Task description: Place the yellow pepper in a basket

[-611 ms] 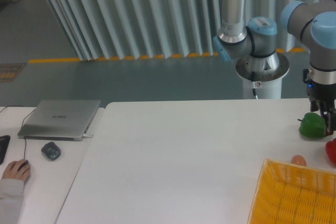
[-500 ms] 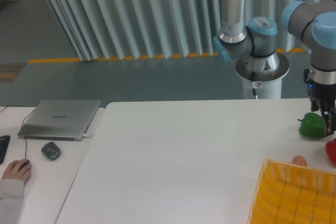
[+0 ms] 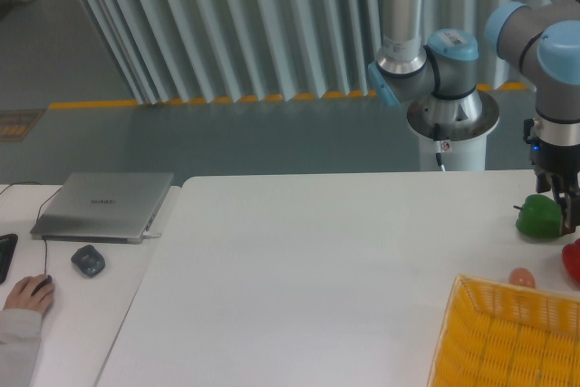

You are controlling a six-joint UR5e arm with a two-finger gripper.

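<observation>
Camera view, basket (image 3: 507, 337) — yellow mesh, interior partly visible

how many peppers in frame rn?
2: green pepper at the table's right side, just left of the gripper; red pepper cut off at the right edge. No yellow pepper visible; it may be outside the frame.
</observation>
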